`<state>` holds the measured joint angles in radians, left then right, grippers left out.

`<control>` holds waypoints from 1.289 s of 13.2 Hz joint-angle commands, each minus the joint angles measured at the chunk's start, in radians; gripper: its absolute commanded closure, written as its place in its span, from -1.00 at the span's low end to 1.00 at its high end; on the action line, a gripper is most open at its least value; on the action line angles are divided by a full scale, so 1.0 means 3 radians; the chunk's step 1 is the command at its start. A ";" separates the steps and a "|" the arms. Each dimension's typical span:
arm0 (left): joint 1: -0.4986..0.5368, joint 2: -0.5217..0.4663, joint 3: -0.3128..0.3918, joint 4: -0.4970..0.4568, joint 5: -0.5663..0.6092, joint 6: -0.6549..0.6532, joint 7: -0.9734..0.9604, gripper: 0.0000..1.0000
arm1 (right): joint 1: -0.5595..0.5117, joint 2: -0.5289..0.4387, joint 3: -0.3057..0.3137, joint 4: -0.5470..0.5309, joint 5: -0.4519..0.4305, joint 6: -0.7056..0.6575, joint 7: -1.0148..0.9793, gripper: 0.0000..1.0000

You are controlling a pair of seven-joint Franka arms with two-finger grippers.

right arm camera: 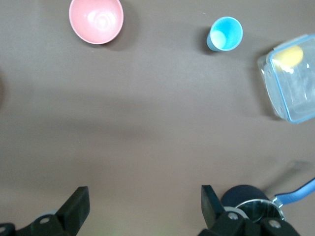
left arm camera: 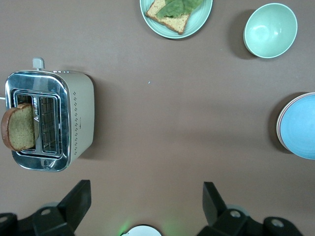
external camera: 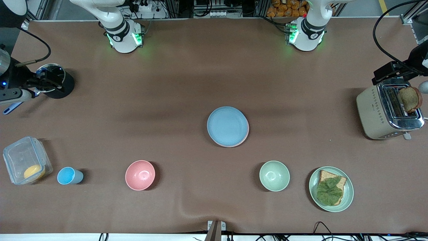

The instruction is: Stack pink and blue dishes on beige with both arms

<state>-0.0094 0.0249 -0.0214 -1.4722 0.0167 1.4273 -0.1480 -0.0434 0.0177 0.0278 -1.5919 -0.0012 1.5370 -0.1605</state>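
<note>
Stack: blue plate (external camera: 227, 126) on top, pink plate (external camera: 246, 134) showing only as a thin rim under it, near the middle of the table (external camera: 187, 87); beige plate (left arm camera: 278, 127) seen only as a pale edge at the bottom of the pile in the left wrist view.
Left gripper (left arm camera: 145, 199): up in the air at the left arm's end of the table, beside the toaster (external camera: 384, 113); fingers spread wide, nothing between them; well apart from the stack.
Right gripper (right arm camera: 142, 204): up in the air at the right arm's end of the table, beside the black pot (external camera: 55, 82); fingers spread wide, nothing between them; well apart from the stack.
Toaster: close to the table edge at the left arm's end, slice of bread (external camera: 409, 98) standing in one slot.
Row toward the front camera's edge, from the right arm's end: clear box (external camera: 25, 159) with a yellow piece inside, blue cup (external camera: 68, 175), pink bowl (external camera: 140, 175), green bowl (external camera: 274, 175), green plate (external camera: 347, 197) with toast and a leaf on it.
Stack against the row: farther from the front camera than both bowls, between the pink bowl and the green bowl along the table.
</note>
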 commanded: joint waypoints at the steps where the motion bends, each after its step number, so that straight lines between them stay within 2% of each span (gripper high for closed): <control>1: 0.0001 -0.0083 0.0000 0.0009 0.0082 -0.0064 0.0064 -1.00 | -0.0218 -0.0095 0.0071 -0.0042 0.0111 -0.0086 0.0090 -1.00; 8: 0.0001 -0.0338 -0.0016 -0.0252 0.0077 -0.0012 0.0064 -1.00 | -0.0239 -0.0064 0.0071 -0.0042 0.0122 -0.0123 0.0090 -1.00; 17: -0.0020 -0.0308 -0.0087 -0.0170 0.0103 -0.0028 0.0084 -1.00 | -0.0280 -0.0054 0.0071 -0.0073 0.0122 -0.0133 0.0034 -1.00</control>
